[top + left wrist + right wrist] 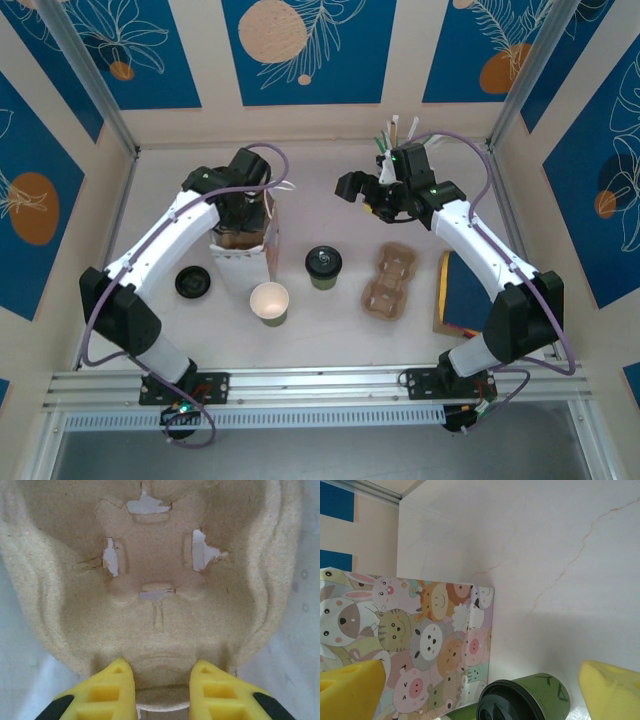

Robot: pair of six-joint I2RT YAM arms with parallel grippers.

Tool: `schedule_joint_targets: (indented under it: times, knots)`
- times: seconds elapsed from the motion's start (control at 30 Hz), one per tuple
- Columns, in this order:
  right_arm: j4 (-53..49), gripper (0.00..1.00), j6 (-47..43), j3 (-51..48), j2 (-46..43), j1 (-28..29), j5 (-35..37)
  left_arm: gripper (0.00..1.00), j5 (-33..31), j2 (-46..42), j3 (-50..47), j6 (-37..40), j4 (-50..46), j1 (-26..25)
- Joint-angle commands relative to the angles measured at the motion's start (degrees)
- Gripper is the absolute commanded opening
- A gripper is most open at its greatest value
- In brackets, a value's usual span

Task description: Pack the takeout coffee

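Top external view, nearest first: a lidless green cup (269,302) and a loose black lid (193,282) sit on the table (330,335). Just beyond, the takeout coffee (323,265) stands upright between the gift bag (243,265) and a pulp cup carrier (390,280) lying flat. The left gripper (245,195) reaches into the bag, clamped on a second carrier (160,605) (its wrist camera shows the rim pinched). Farther back, the right gripper (362,192) hangs with fingers spread wide.
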Motion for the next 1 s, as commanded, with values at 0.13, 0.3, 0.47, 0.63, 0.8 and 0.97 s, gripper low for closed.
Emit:
schedule_joint_targets:
  times: [0.13, 0.3, 0.47, 0.63, 0.8, 0.97]
  knots:
    - [0.5, 0.99, 0.2, -1.0, -0.3, -0.5, -1.0, 0.19, 3.0, 3.9, 4.6, 1.4, -8.0, 1.8]
    - [0.7, 0.99, 0.4, -1.3, -0.3, -0.8, -1.2, 0.2, 5.2, 5.1, 4.8, 2.5, -8.3, 2.9]
    - [0.7, 0.99, 0.2, -1.1, -0.3, -0.9, -1.5, 0.19, 5.9, 7.0, 4.6, 3.2, -8.4, 3.7]
    - [0.5, 0.99, 0.0, -1.0, -0.5, -1.2, -1.5, 0.19, 6.5, 8.1, 3.7, 3.6, -7.6, 4.2]
    - [0.5, 0.99, 0.0, -0.9, -0.4, -1.3, -1.6, 0.19, 6.9, 8.9, 2.4, 4.0, -6.8, 4.7]
    - [0.4, 0.99, 0.0, -0.9, -0.3, -1.3, -1.6, 0.19, 7.1, 9.5, 0.9, 4.4, -6.3, 5.1]
